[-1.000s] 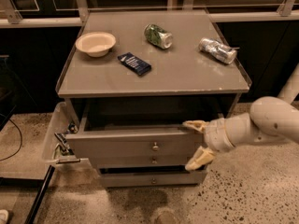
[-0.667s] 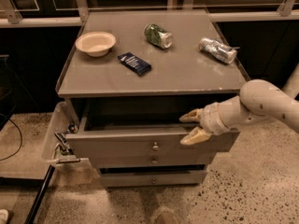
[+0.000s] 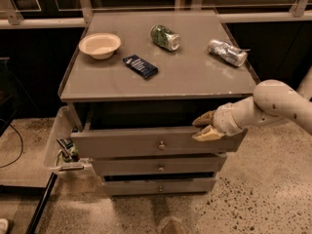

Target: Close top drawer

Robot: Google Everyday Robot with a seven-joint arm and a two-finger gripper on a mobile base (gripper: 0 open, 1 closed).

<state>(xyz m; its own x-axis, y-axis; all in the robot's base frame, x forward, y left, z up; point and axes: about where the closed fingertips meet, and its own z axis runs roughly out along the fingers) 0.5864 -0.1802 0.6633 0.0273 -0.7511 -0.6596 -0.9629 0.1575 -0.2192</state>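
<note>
The top drawer (image 3: 126, 143) is a wide grey front with a small round knob (image 3: 161, 144) at its centre. It stands pulled out from the grey cabinet, with a dark gap above it. My gripper (image 3: 204, 126) is at the drawer's upper right, at the top edge of the front. Its two cream fingers (image 3: 207, 133) point left and are spread apart, holding nothing. The white arm comes in from the right.
On the cabinet top (image 3: 195, 77) lie a cream bowl (image 3: 100, 44), a dark blue packet (image 3: 140, 66), a green can (image 3: 165, 37) and a silver can (image 3: 227, 52). Two narrower drawer fronts (image 3: 158, 167) sit below. A clear bin (image 3: 58, 145) stands at the left.
My gripper has moved from the right part of the drawer front to its top edge. The drawer has visibly moved.
</note>
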